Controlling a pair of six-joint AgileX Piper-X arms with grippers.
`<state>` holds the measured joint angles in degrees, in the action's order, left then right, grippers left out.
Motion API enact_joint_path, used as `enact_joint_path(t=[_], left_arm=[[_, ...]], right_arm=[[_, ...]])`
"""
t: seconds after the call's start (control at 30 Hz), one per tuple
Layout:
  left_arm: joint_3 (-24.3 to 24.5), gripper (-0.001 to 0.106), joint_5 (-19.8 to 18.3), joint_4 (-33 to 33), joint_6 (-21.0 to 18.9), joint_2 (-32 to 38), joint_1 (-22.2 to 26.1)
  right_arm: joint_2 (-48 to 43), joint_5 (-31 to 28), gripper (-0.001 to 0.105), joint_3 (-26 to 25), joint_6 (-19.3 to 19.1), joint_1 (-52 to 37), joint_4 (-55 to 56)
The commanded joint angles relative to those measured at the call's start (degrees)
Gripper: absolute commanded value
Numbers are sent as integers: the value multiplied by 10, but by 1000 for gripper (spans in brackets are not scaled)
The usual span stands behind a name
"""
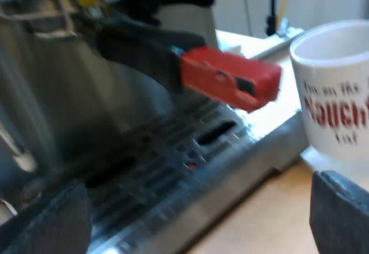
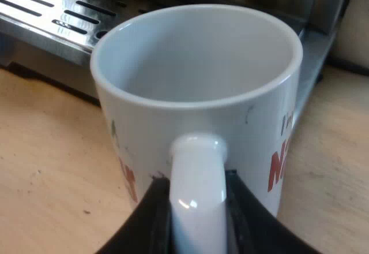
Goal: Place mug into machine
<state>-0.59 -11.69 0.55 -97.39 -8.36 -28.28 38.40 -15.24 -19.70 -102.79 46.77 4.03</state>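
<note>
**A:** Where's the mug (image 2: 196, 86)?

**B:** Just beside the machine (image 1: 57, 92), at the front edge of its tray (image 2: 52, 11) and over the tabletop (image 2: 46, 167). It's not on the tray yet. I can't tell whether its base touches the wood.

**A:** And the grip?

**B:** The right gripper (image 2: 199, 219) has its fingers (image 2: 151, 216) closed against both sides of the mug's handle, and that's its only hold. The left gripper (image 1: 196, 225) hangs low at the tray's front, fingers spread wide with nothing between them.

**A:** What could go wrong?

**B:** The mug is held by its handle alone. If the base catches the tray's raised front edge, I'd expect it to tip or twist. It needs to go over that edge, not into it.

**A:** Room above?

**B:** It looks tight. The red end (image 1: 230, 78) of the holder's handle sticks out over the tray, about level with the mug's rim, so lifting too high risks a knock. The slotted tray top beneath looks bare enough to set down on. The left fingers also sit close to that path.
</note>
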Motion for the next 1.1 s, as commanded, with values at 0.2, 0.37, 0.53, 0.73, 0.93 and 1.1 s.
enact_joint_path(t=[0.2,0.37,0.53,0.73,0.93,1.1], left_arm=[[-16,78,47,-22,-1,-2,-2],[-16,78,47,-22,-1,-2,-2],[-16,78,47,-22,-1,-2,-2],[-16,78,46,-22,-2,-2,-2],[-16,78,42,-22,-2,-2,-2],[-16,78,42,-22,-2,-2,-2]], right_arm=[[109,-60,0,-14,32,49,-204],[192,-60,0,-36,32,49,-274],[277,-56,0,-70,32,49,-334],[362,-51,0,-102,32,49,-395],[434,-51,0,-142,32,49,-435],[481,-50,0,-175,32,49,-459]])
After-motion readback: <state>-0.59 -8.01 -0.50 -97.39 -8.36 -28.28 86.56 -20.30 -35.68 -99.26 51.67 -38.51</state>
